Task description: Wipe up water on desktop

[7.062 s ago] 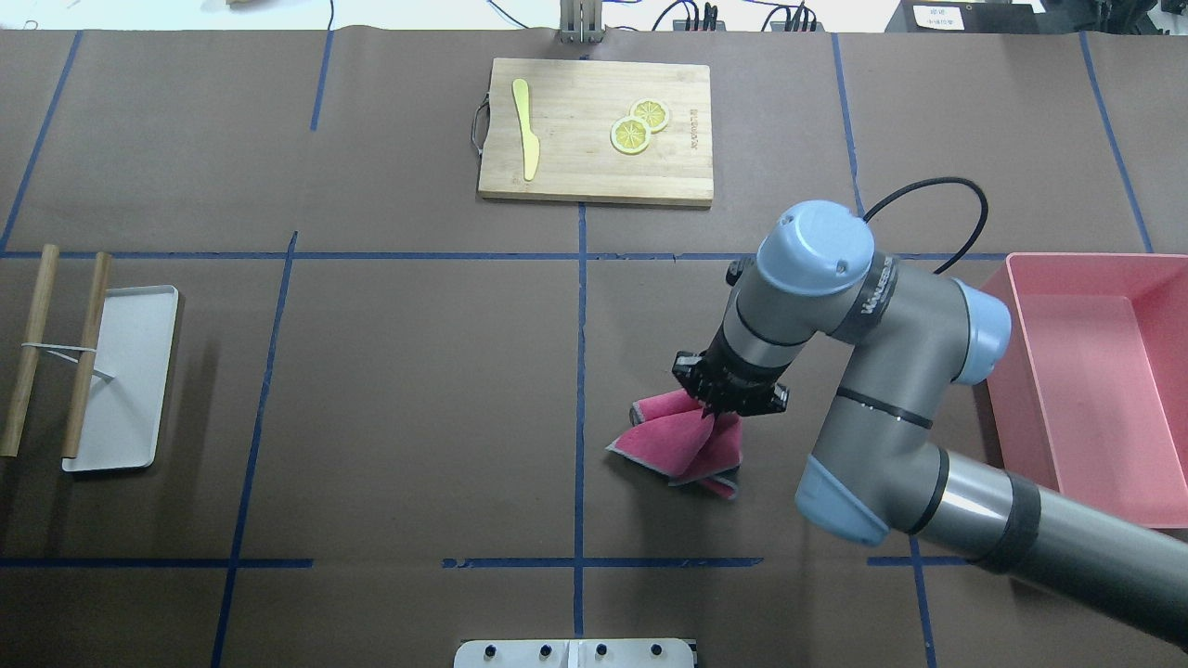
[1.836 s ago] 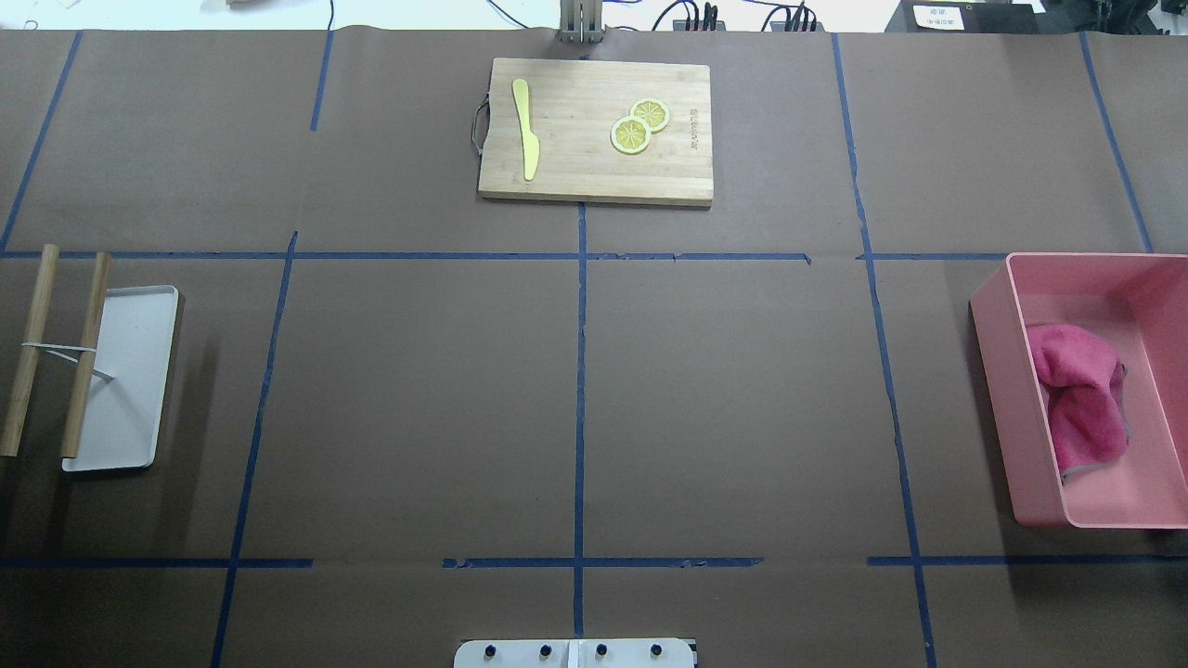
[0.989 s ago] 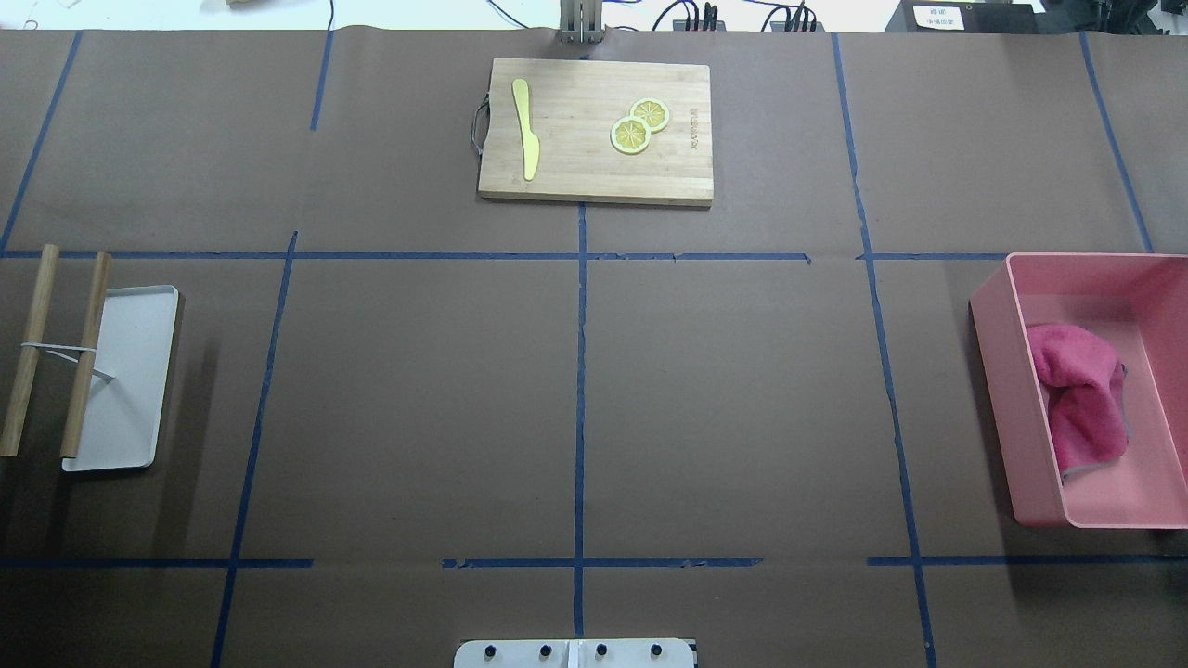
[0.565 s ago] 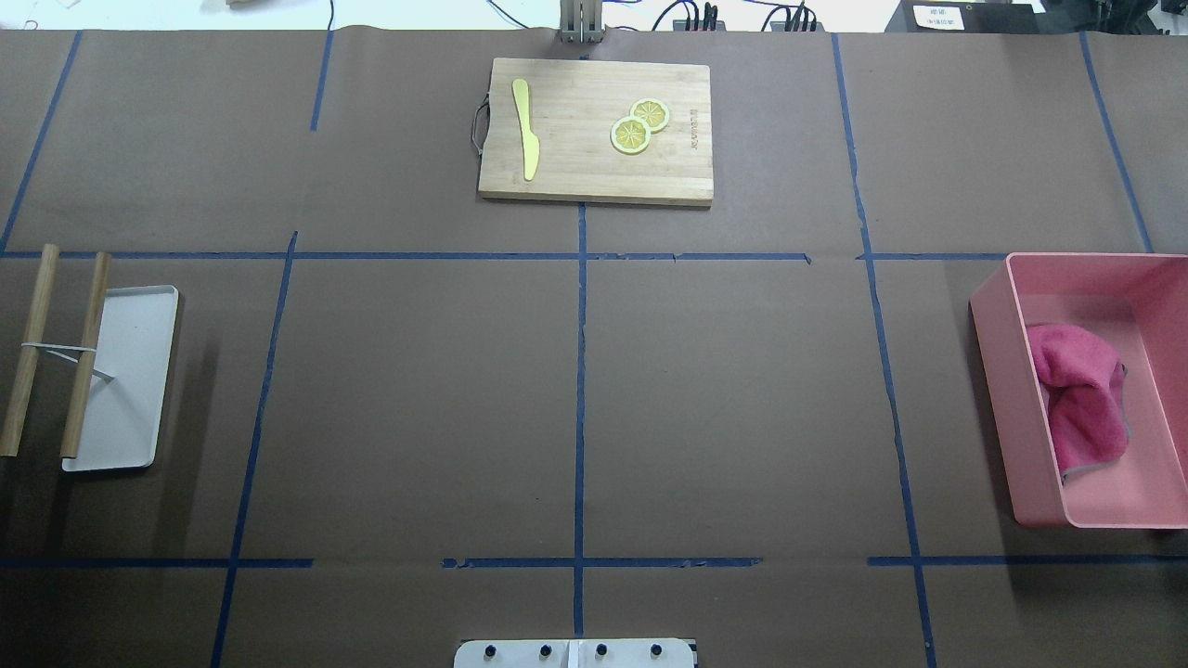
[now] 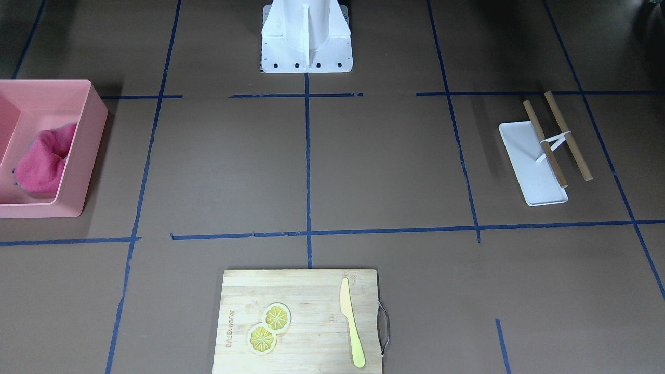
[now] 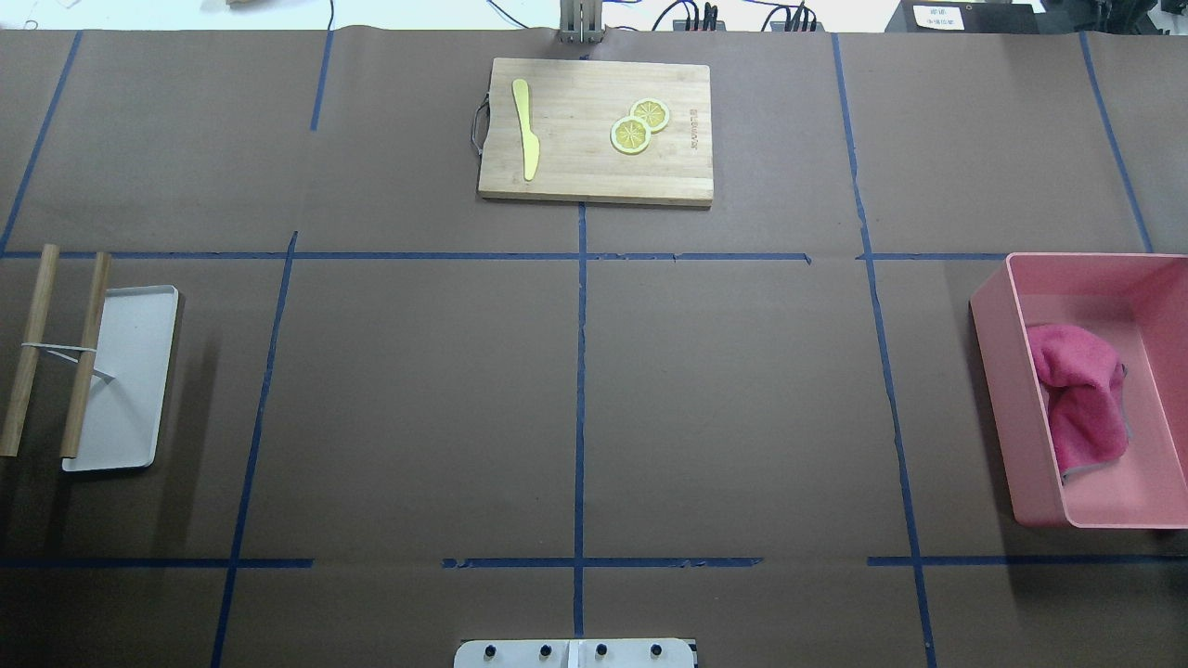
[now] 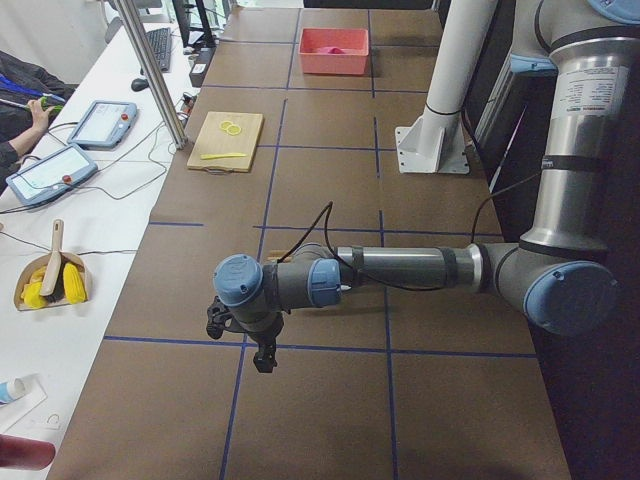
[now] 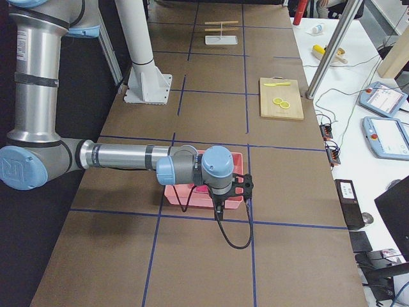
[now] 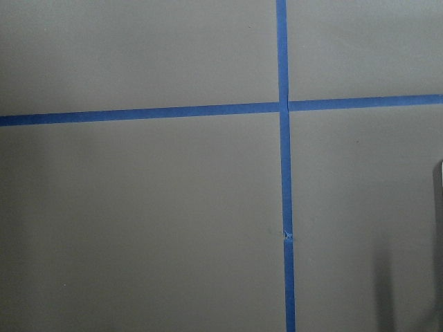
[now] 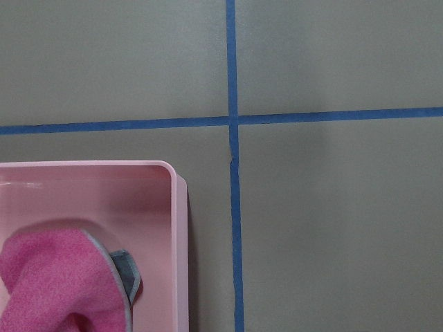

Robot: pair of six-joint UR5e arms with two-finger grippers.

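Left gripper [image 7: 263,358]: over bare brown tabletop [image 6: 742,390]; fingers spread wide open.
Right gripper [image 8: 218,203]: fingers likewise wide open, by corner of pink bin [image 6: 995,390] containing pink cloth [image 6: 1081,399].

Passable across the bare middle squares of the counter [image 6: 742,390]. Hemmed at the far edge by the cutting board [image 6: 575,167], leftward by the white tray [image 6: 130,408] and wooden rods [image 6: 31,343], rightward by the pink bin [image 6: 1012,399].
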